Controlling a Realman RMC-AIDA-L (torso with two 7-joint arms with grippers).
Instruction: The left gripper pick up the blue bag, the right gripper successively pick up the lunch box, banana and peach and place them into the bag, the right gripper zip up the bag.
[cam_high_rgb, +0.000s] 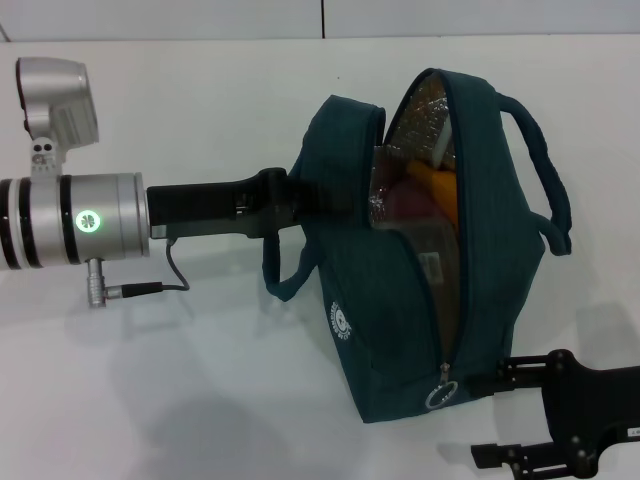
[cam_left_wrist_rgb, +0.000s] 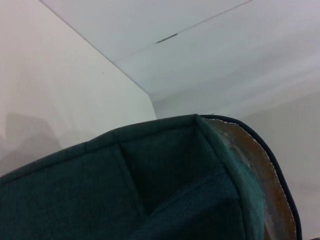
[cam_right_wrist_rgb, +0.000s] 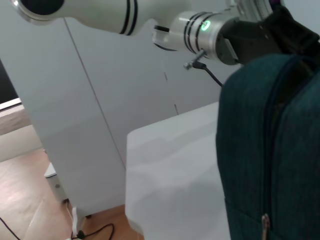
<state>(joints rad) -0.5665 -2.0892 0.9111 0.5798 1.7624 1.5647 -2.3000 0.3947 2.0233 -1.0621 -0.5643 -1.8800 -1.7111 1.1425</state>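
The blue bag (cam_high_rgb: 400, 300) stands on the white table with its zipper open and its silver foil lining (cam_high_rgb: 425, 110) showing. My left gripper (cam_high_rgb: 292, 200) reaches in from the left and is shut on the bag's upper edge; the fabric hides its fingertips. Inside the opening I see the yellow banana (cam_high_rgb: 442, 188), the reddish peach (cam_high_rgb: 405, 200) and the clear plastic of the lunch box (cam_high_rgb: 432, 268). The ring pull (cam_high_rgb: 443, 396) hangs at the zipper's low end. My right gripper (cam_high_rgb: 492, 416) is open just right of that pull, its upper finger against the bag's bottom corner.
One loop handle (cam_high_rgb: 545, 170) sticks out on the bag's right side and another (cam_high_rgb: 285, 275) hangs under the left gripper. The right wrist view shows the table's edge (cam_right_wrist_rgb: 131, 150) with floor and a white cabinet beyond.
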